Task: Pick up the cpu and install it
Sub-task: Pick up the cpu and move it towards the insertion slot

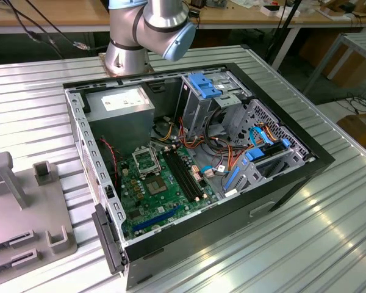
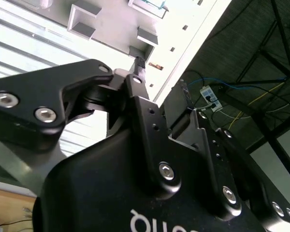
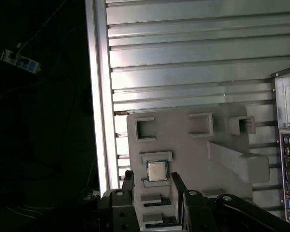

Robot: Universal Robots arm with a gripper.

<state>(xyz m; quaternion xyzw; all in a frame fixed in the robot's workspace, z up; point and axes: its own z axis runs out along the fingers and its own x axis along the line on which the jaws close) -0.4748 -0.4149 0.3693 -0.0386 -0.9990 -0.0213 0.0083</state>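
**Position.** The cpu lies flat, silver top up, in a shallow recess of the grey fixture. The gripper hangs above it in the first wrist view. Its jaws are apart, with one finger to each side of the chip in that picture, touching nothing I can see.

**Risks, as I judge them.**
- The chip is thin and the recess lips stand close around it. A descent slightly off centre would land a fingertip on a lip, or close on one corner and tip the chip.
- The fixture's raised post stands near enough to catch the wrist on a sideways move.

**Clearance.**
- The edge of the table runs just beside the fixture, on the side away from the computer case. Beyond that edge is a drop.
- In the exterior view the fixture sits lower left and the case at centre, with bare ribbed table between them.
- Inside the case, the socket lies left of centre. The power supply box hems it above in frame, and cables to its right.
- The case walls rule out a low approach.
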